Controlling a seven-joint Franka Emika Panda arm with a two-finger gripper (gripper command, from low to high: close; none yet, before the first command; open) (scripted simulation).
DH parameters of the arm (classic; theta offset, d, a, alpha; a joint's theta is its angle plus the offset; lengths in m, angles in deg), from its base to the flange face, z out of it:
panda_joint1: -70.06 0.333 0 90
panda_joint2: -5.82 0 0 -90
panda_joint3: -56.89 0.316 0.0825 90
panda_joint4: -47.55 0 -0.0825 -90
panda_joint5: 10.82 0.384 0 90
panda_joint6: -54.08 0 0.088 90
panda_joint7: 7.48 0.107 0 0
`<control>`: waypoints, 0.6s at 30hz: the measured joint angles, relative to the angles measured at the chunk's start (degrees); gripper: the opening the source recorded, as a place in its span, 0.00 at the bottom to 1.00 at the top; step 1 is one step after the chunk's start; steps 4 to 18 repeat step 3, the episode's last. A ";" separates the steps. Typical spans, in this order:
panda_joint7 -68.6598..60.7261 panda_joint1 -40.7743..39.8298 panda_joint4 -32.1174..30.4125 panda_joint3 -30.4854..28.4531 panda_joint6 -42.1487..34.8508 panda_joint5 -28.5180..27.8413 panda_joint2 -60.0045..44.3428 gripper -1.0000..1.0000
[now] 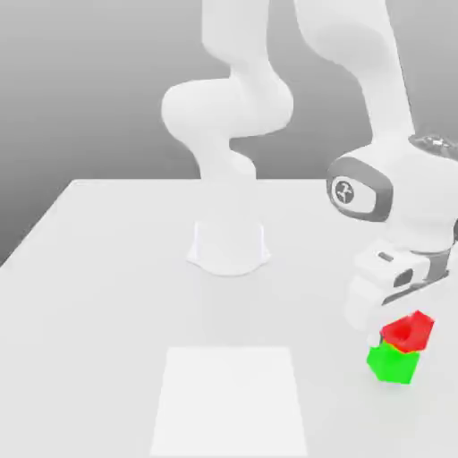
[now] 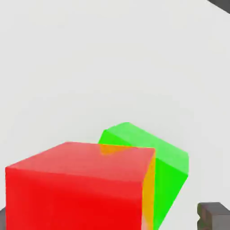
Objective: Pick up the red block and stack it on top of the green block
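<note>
The red block [image 1: 411, 329] rests on top of the green block [image 1: 392, 363] near the table's front edge at the exterior view's right, turned a little relative to it. My gripper [image 1: 394, 315] hangs low over the stack, its white hand just above and beside the red block. In the hand view the red block [image 2: 76, 186] is close up, with the green block [image 2: 168, 168] showing beneath and behind it. One dark fingertip [image 2: 213, 216] stands off the red block's side with a gap between them, so the gripper is open and holds nothing.
The arm's white base [image 1: 229, 246] stands mid-table behind the stack. A flat, paler white square [image 1: 231, 398] lies on the table [image 1: 107, 268] toward the front, to the exterior view's left of the blocks.
</note>
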 joint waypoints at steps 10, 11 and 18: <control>-3.45 0.01 -0.29 1.07 -4.83 4.78 5.47 1.00; -3.45 0.01 -0.29 1.07 -4.83 4.78 5.47 1.00; -3.45 0.01 -0.29 1.07 -4.83 4.78 5.47 1.00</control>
